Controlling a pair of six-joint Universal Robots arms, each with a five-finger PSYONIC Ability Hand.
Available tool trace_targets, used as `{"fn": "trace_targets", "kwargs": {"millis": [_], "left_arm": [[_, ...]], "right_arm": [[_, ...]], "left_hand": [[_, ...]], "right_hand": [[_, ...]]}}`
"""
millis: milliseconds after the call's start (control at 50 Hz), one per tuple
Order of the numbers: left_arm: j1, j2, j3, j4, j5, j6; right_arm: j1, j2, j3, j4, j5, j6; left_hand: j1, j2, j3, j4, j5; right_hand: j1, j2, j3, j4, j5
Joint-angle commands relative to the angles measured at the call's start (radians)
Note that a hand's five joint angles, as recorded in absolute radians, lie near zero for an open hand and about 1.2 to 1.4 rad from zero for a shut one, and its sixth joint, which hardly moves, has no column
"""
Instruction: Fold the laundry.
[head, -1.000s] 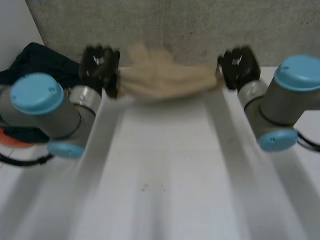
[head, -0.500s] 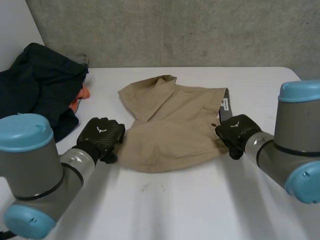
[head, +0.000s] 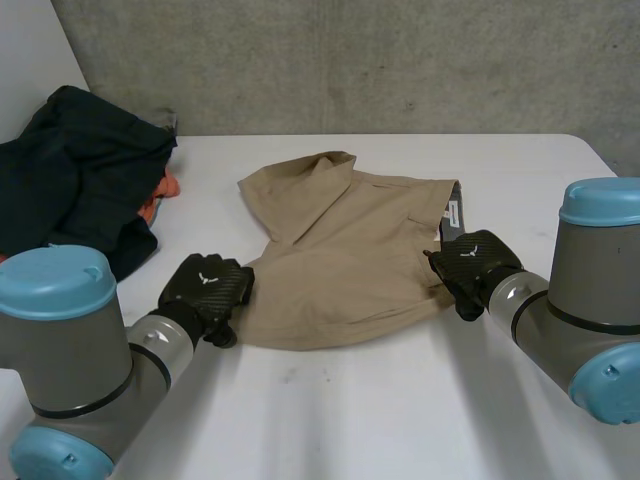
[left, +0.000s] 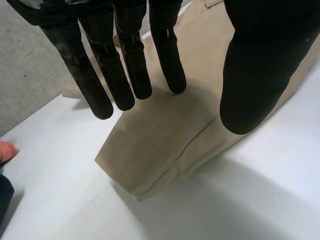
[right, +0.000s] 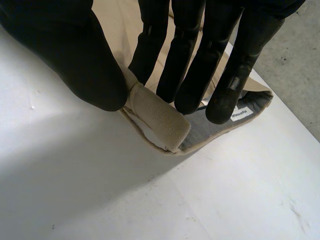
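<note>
Head view has the tan garment (head: 345, 255) lying in the middle of the white table (head: 400, 410), mostly flat, with one flap turned over at its far left. A heap of dark clothes (head: 80, 170) sits well apart at the far left.

The left robot hand (head: 205, 287) is at the garment's near left corner. From its wrist camera the fingers (left: 125, 75) are straight and spread, with the tips at or just over the cloth. The thumb (left: 255, 75) stands clear of them and nothing is gripped.

The right robot hand (head: 470, 265) is at the right edge. There a rolled bit of waistband (right: 160, 117) bulges up between thumb and straight fingers, so it looks pinched. The grey lining and a small label (right: 241, 113) show just beyond the fingertips.

To my eye this is light, limp woven cloth. It should drape and sag when lifted, take a crease easily and slide on the smooth table. The waistband is thicker and firmer, so it is the surest place to grip. Opposite it, the stitched hem corner by the left robot hand is the better hold, since a grip in the loose middle would only bunch the cloth.
</note>
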Motion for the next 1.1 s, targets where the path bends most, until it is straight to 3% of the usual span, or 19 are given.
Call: {"fn": "trace_targets", "kwargs": {"millis": [20, 220, 300, 360, 440, 540, 620, 800, 960, 1100], "left_arm": [[0.015, -0.012, -0.007, 0.006, 0.0, 0.0], [0.04, -0.092, 0.014, 0.067, -0.001, 0.07], [0.046, -0.12, 0.017, 0.122, 0.0, 0.144], [0.051, -0.129, 0.019, 0.147, 0.002, 0.196], [0.051, -0.115, 0.027, 0.145, -0.003, 0.219], [0.037, 0.079, 0.028, 0.105, 0.005, 0.201], [0.015, 0.216, 0.068, 0.065, 0.005, 0.157], [0.011, 0.403, 0.344, -0.212, 0.008, 0.072], [0.024, 0.315, 0.445, -0.283, 0.037, 0.072], [0.025, 0.045, 0.51, -0.28, 0.048, 0.083]], "right_arm": [[0.002, 0.001, -0.002, -0.003, 0.0, 0.001], [0.006, 0.004, 0.001, -0.017, 0.001, 0.001], [0.006, 0.003, 0.005, -0.015, 0.001, 0.001], [0.003, 0.001, 0.007, -0.014, 0.003, 0.001], [0.0, -0.002, 0.002, -0.009, 0.008, -0.004], [0.0, -0.052, -0.013, 0.012, 0.008, -0.022], [0.002, -0.178, -0.069, 0.092, 0.009, -0.07], [0.0, -0.397, -0.267, 0.169, 0.005, -0.102], [-0.003, -0.399, -0.324, 0.195, -0.002, -0.136], [-0.009, -0.189, -0.338, 0.179, 0.005, -0.18]], "left_hand": [[0.099, 0.096, 0.098, 0.096, 0.095], [0.113, 0.111, 0.112, 0.111, 0.11], [0.333, 0.33, 0.332, 0.33, 0.329], [0.693, 0.691, 0.692, 0.691, 0.69], [0.694, 0.692, 0.693, 0.692, 0.691], [0.694, 0.692, 0.693, 0.692, 0.691], [0.694, 0.692, 0.693, 0.692, 0.691], [0.694, 0.692, 0.693, 0.692, 0.691], [0.694, 0.692, 0.693, 0.692, 0.691], [0.694, 0.692, 0.693, 0.692, 0.691]], "right_hand": [[0.409, 0.219, 0.215, 0.208, 0.242], [0.409, 0.219, 0.215, 0.208, 0.242], [0.409, 0.219, 0.215, 0.208, 0.242], [0.409, 0.219, 0.215, 0.208, 0.242], [0.409, 0.219, 0.215, 0.208, 0.242], [0.409, 0.219, 0.215, 0.208, 0.242], [0.409, 0.219, 0.215, 0.208, 0.242], [0.409, 0.219, 0.215, 0.208, 0.242], [0.409, 0.219, 0.215, 0.208, 0.242], [0.409, 0.219, 0.215, 0.208, 0.242]]}}
